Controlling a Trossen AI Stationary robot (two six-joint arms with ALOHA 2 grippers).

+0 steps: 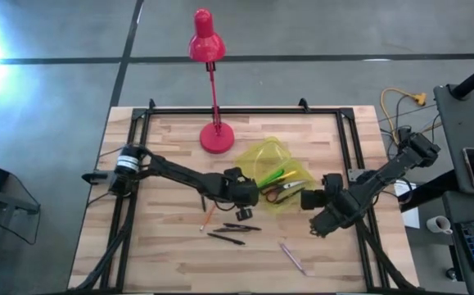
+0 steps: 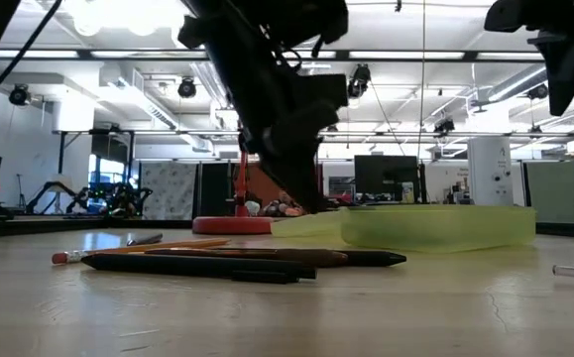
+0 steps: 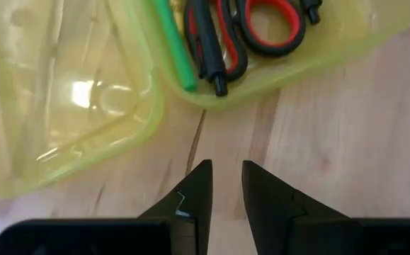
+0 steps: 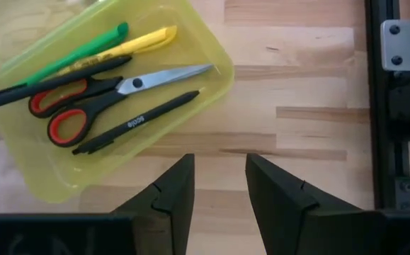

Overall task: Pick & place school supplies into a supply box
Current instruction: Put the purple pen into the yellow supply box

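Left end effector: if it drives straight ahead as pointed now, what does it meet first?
Probably the supply box: its near rim lies just past the left end effector, with bare table between. Height is unclear, so it could pass over the rim.

One scissors [image 4: 98, 95], one lamp [image 1: 209, 82]

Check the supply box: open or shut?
Open. The supply box has its lid folded back beside it, and the scissors and pens lie uncovered in its tray.

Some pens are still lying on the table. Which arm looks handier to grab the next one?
Probably left: the left gripper hovers empty just above the loose pens; the right gripper sits farther off, beside the supply box.
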